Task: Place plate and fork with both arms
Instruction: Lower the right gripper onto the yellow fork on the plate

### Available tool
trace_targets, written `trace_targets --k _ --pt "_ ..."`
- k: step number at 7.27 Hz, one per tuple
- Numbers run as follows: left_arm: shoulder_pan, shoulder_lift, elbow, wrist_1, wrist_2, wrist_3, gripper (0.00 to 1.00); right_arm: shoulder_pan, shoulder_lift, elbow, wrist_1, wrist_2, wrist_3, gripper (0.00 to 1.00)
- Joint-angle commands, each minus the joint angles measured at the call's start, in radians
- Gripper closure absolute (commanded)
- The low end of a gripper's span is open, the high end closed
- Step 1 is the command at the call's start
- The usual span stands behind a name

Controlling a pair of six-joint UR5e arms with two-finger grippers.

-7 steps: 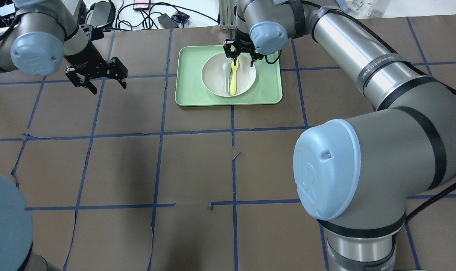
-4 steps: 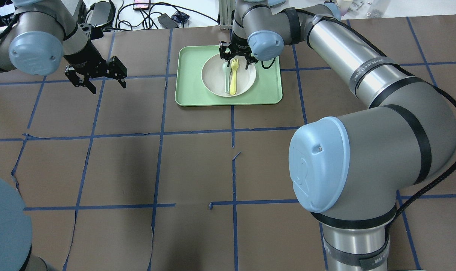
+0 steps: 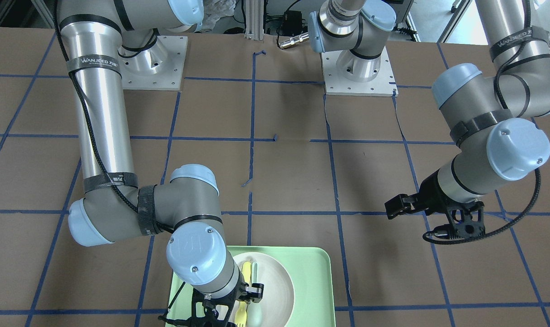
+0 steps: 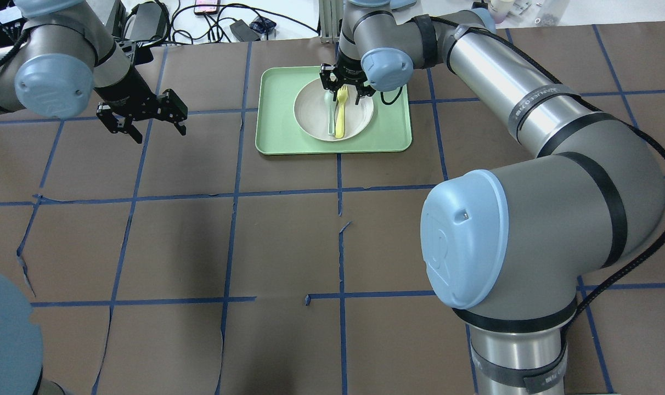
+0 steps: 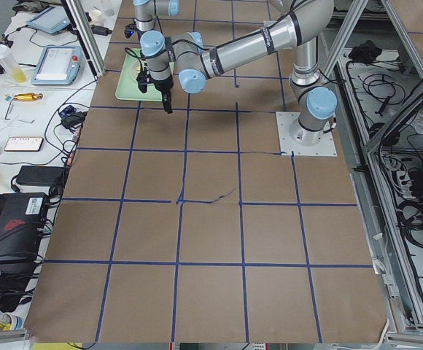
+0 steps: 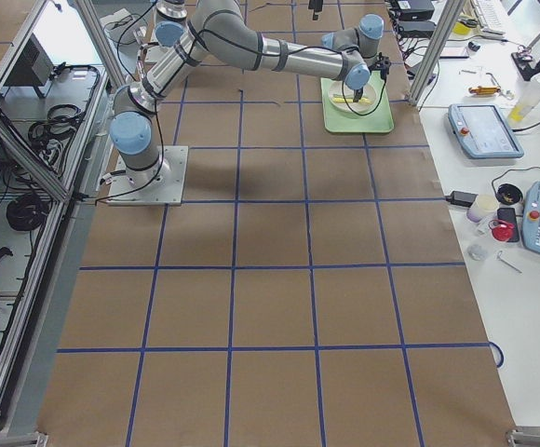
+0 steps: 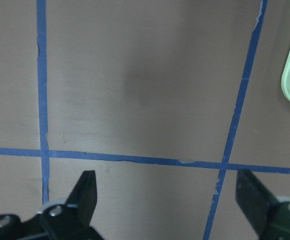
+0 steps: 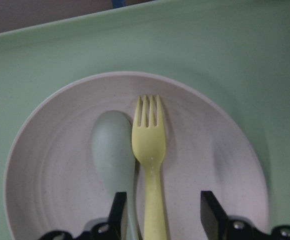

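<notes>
Both open: my right gripper [image 8: 162,202] straddles the fork [image 8: 149,150] to pinch it, left gripper [image 7: 166,182] hovers empty.

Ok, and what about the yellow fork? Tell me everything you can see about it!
The fork is pale yellow and looks like smooth plastic, with short tines and a slim handle. It lies flat inside the off-white plate, with its tines pointing away from the robot. It sits snug beside the grey-green spoon, and the two seem to touch. The right gripper is open, with one finger on each side of the handle, and is not squeezing it.
</notes>
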Motion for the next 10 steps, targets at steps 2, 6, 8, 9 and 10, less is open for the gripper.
trace_targets --k 2,6,8,9,10 --pt "-0.011 0.025 -0.040 0.003 0.000 -0.009 0.00 0.000 0.001 0.047 -0.001 0.026 -0.004 0.35" --pt "-0.014 0.026 -0.045 0.013 0.000 -0.006 0.00 0.000 -0.004 0.048 -0.003 0.023 -0.012 0.36" --pt "-0.016 0.026 -0.045 0.011 0.000 -0.010 0.00 0.000 -0.005 0.059 -0.001 0.008 -0.021 0.50" --pt "-0.015 0.026 -0.050 0.016 0.000 -0.010 0.00 0.000 -0.005 0.070 -0.001 0.009 -0.020 0.50" --pt "-0.014 0.026 -0.053 0.031 0.000 -0.007 0.00 0.000 -0.005 0.080 -0.001 0.011 -0.015 0.49"
